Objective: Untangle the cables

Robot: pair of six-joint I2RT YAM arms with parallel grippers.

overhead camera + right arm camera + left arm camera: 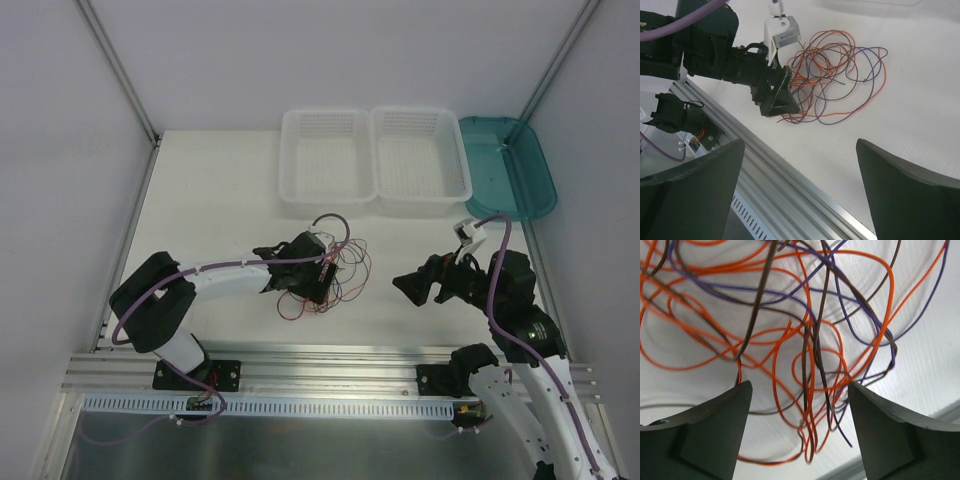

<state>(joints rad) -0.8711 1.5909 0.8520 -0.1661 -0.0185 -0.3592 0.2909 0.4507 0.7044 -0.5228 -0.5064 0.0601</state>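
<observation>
Glossy thin cables [827,65], matt white table [220,200]

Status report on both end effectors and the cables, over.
Left end effector open, astride the cables. Right end effector open, empty, standing apart. Cables tangled; nothing blocking.

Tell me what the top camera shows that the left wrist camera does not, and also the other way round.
Only the top view shows the two white baskets and the teal tray at the far side of the table, and the right gripper, apart from the cables. Only the left wrist view shows single strands, orange, brown and purple, crossing each other, some running between the fingers. Both show the cables and the open left gripper at them.
</observation>
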